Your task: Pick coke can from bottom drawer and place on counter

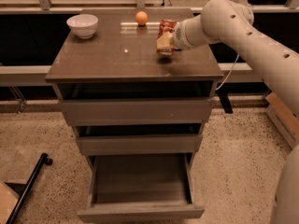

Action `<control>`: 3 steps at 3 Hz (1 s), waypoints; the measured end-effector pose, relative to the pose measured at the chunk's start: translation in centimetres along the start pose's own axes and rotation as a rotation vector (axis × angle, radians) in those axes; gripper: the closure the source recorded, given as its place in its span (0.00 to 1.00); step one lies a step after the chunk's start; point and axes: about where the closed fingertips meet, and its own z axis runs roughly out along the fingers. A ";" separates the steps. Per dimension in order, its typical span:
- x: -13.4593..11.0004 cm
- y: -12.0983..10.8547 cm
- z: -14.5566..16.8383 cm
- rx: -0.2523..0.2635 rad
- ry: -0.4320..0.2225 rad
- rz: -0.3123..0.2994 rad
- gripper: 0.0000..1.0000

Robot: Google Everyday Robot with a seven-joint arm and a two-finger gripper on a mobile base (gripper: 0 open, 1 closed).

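— Where is the gripper point(163, 44)?
— Over the right part of the counter point(117, 62), letting go of the coke can point(167, 27).
— And around it?
— The orange point(141, 17) lies behind it to its left, and the bowl point(82, 25) farther left. The bottom drawer point(140, 213) stands open, low in front of it.

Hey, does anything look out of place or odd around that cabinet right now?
Only the bottom drawer hangs pulled out, nothing showing inside. The gripper is releasing the coke can on the counter.

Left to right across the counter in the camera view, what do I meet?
First the white bowl → orange → coke can, between the gripper's opening fingers on the right side of the counter → robot arm.
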 end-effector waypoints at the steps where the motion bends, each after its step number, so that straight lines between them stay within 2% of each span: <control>1: 0.1 0.2 0.2 -0.002 0.004 -0.002 0.40; 2: 0.3 0.3 0.5 -0.005 0.008 -0.002 0.15; 3: 0.4 0.4 0.7 -0.008 0.011 -0.002 0.00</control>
